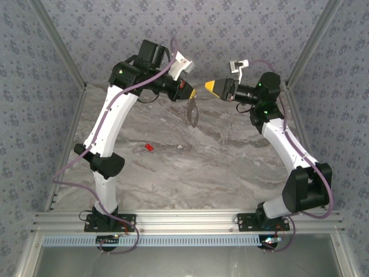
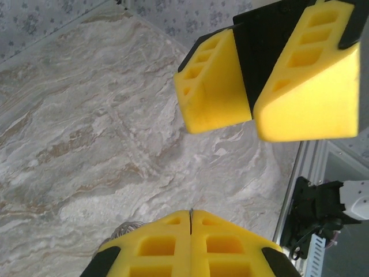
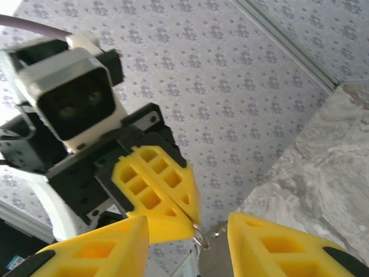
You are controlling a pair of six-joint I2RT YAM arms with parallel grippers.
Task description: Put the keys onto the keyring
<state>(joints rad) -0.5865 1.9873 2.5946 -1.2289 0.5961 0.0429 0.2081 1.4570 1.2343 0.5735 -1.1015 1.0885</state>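
Reaching inward from their bases, the left arm (image 1: pixel 109 121) and right arm (image 1: pixel 282 133) bend toward each other above the counter (image 1: pixel 230 167), tips nearly facing. The left end effector (image 1: pixel 188 95) is pinched tight on the keyring (image 1: pixel 192 112), which the top view shows dangling beneath it. The right end effector (image 1: pixel 209 86), just beside it, stands partly spread and empty. The right wrist view catches a wire loop poking from the pinched fingertips. The red key (image 1: pixel 148 148) lies on the counter, well apart from the left end effector, toward that arm's base.
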